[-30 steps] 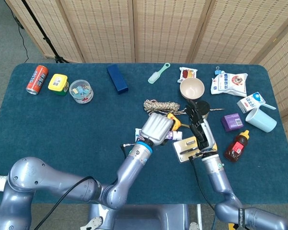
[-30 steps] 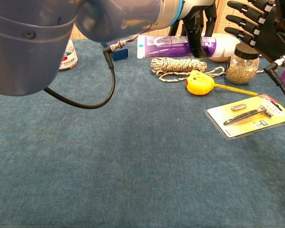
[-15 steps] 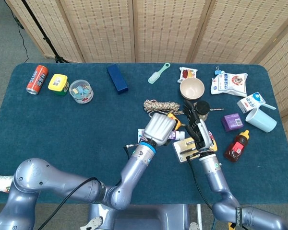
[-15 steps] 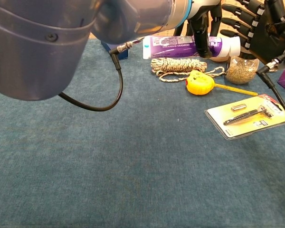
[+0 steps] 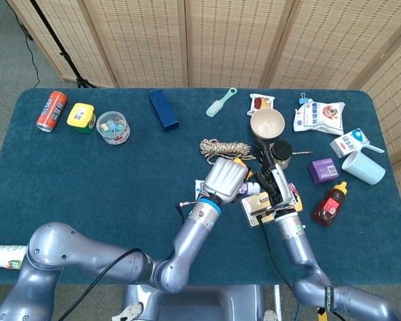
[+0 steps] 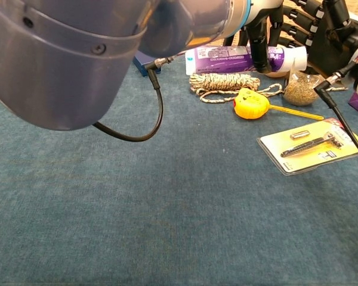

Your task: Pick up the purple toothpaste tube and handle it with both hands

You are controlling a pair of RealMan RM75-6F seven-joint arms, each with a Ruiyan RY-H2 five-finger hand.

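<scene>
Seen from the head view, the purple toothpaste tube [image 5: 246, 189] was gripped above the teal felt table [image 5: 107, 180] by the ribbed silver left hand [image 5: 224, 179]; the black right hand [image 5: 271, 175], fingers spread, was held just beside its white cap end. In the chest view, the glossy tube [image 6: 238, 59] was carried level over a coiled rope [image 6: 218, 82], with dark fingers [image 6: 260, 42] wrapped around it.

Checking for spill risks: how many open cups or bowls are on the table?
2: a beige bowl at the back, right of centre, and a light blue cup lying near the right edge. The arms could hide others.
</scene>
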